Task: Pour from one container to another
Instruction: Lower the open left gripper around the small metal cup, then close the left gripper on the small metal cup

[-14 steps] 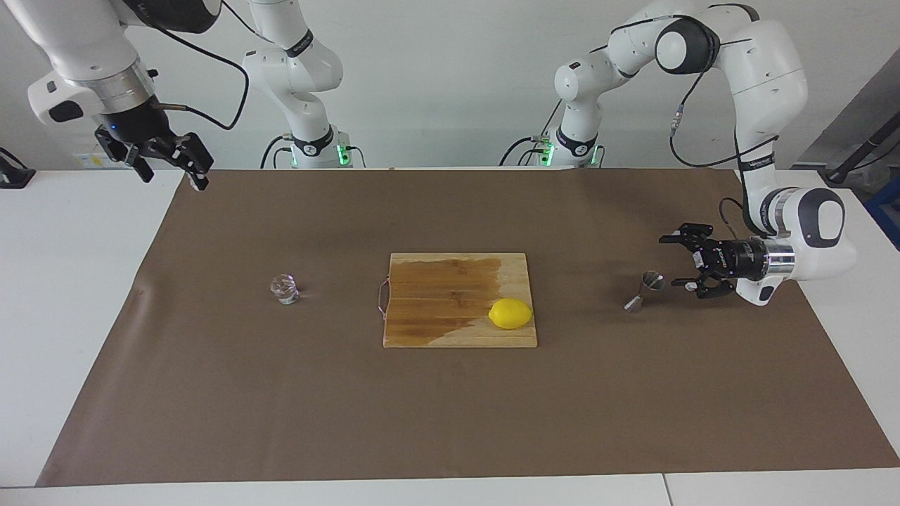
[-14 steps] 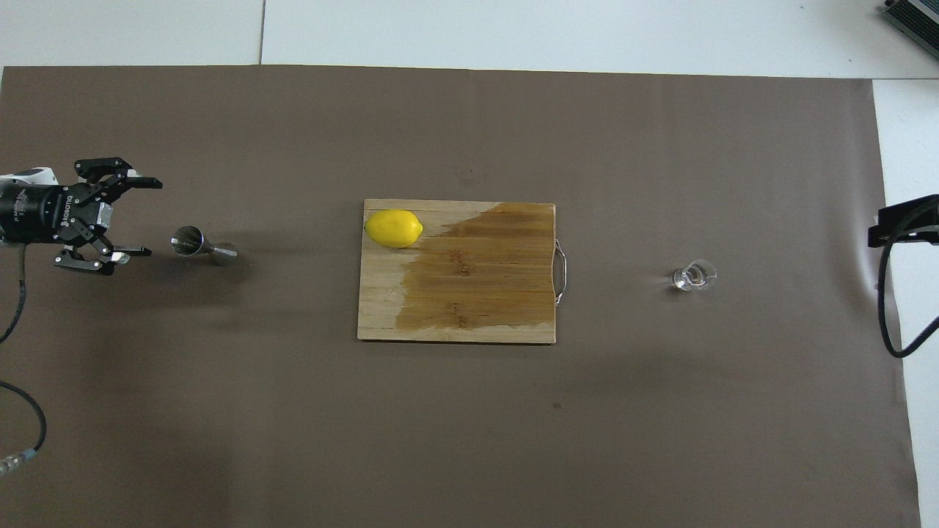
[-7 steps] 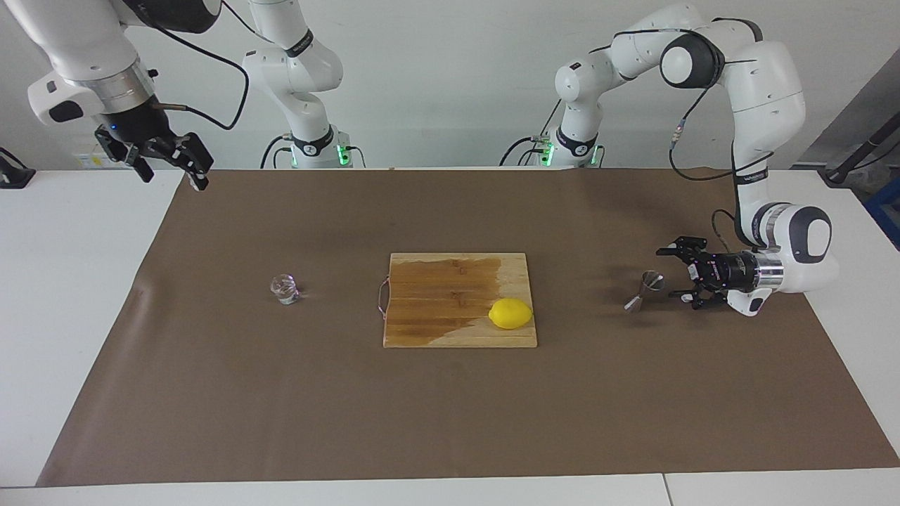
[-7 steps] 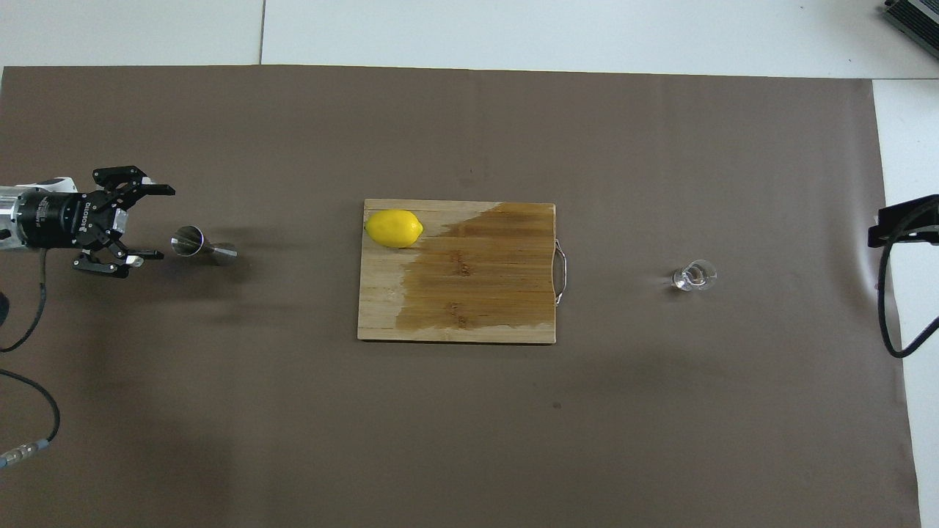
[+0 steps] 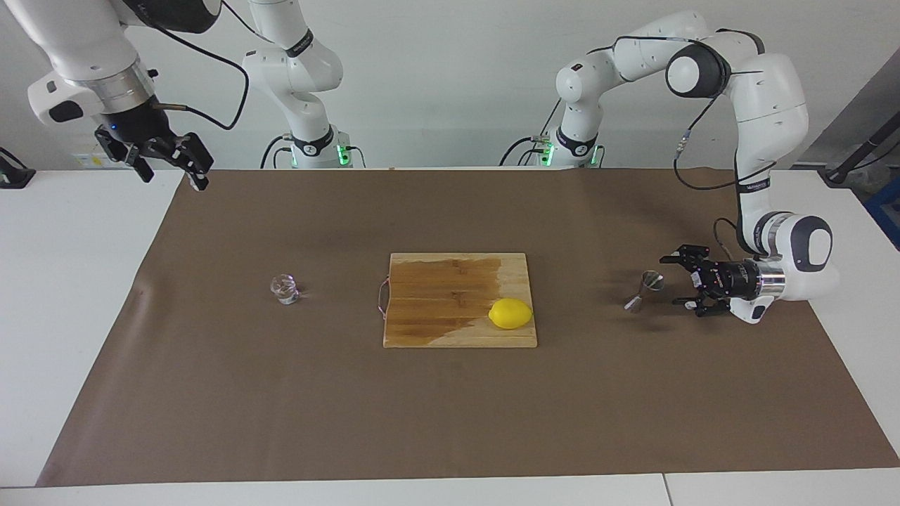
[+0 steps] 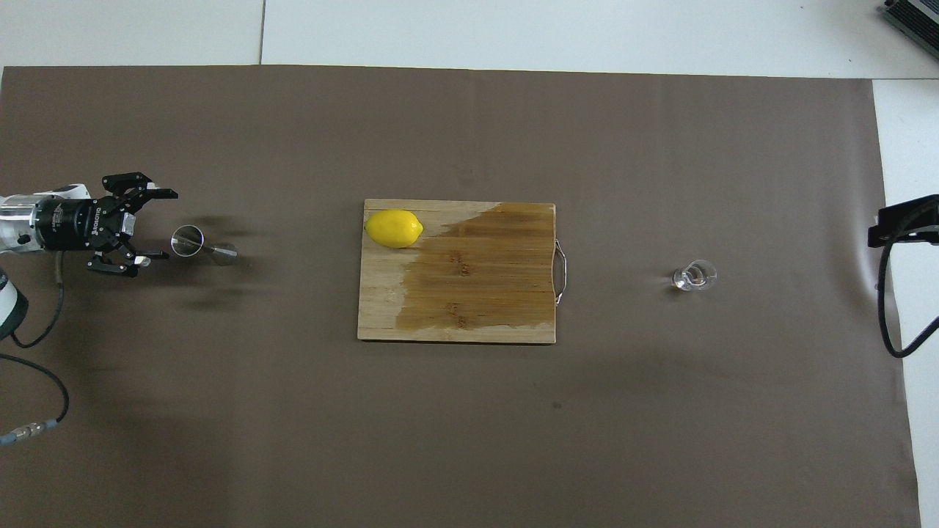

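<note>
The steel jigger (image 5: 643, 291) stands on the brown mat toward the left arm's end; it also shows in the overhead view (image 6: 202, 246). My left gripper (image 5: 669, 280) lies level and low over the mat, open, with its fingertips just short of the jigger's upper cup and not touching it; it also shows in the overhead view (image 6: 171, 226). The clear glass tumbler (image 5: 285, 288) stands alone toward the right arm's end, also in the overhead view (image 6: 693, 276). My right gripper (image 5: 172, 160) waits raised and open over the mat's corner near its base.
A wooden cutting board (image 5: 450, 295) with a wire handle lies mid-mat between the two containers, its part toward the handle darkened. A yellow lemon (image 5: 510, 313) sits on its corner toward the left arm; it also shows in the overhead view (image 6: 394, 228). A black cable (image 6: 888, 308) hangs at the right arm's end.
My left gripper has come lower and moved closer to the jigger, still open. The jigger, tumbler and right arm have not moved.
</note>
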Robot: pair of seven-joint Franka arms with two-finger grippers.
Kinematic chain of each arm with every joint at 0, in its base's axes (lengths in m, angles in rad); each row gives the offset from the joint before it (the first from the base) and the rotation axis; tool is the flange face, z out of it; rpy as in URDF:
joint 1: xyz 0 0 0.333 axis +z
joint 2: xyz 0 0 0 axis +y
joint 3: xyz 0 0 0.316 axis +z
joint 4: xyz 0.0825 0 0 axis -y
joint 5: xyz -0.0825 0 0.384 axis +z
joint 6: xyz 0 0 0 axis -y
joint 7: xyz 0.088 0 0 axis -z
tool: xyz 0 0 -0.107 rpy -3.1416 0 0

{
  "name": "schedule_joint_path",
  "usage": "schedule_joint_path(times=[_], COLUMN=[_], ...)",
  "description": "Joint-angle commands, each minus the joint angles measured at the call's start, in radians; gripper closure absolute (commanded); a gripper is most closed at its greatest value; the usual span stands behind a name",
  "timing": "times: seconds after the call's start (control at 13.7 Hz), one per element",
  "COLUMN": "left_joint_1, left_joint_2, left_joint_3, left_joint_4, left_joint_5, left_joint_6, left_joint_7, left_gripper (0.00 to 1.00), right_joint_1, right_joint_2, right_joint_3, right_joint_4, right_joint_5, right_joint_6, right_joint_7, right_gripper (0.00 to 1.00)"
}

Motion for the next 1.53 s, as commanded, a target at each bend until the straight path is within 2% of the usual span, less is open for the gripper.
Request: schedule_joint_path(times=[0.0,0.58,1.46], left_joint_1=[0.003,0.003,0.011], left_joint_2=[0.021,0.020,0.021], left_joint_3=[-0.010,-0.019,-0.023], left_joint_4=[0.028,0.008,-0.011], left_joint_5=[0.036,0.103,0.119], left_joint_6=[0.012,0.011,0.015], left_joint_7=[0.042,0.051,0.050], left_gripper=[0.00,0.00,0.00], right_joint_1=[-0.008,-0.008,-0.008], right_joint_2=[-0.021,-0.021,-0.021], right_joint_3=[0.005,0.005,0.005], right_joint_4=[-0.021,-0.021,-0.021], right_joint_5=[0.016,0.016,0.016], right_joint_6=[-0.003,-0.003,-0.003], right_joint_7=[-0.011,-0.011,-0.012], right_gripper=[0.00,0.00,0.00])
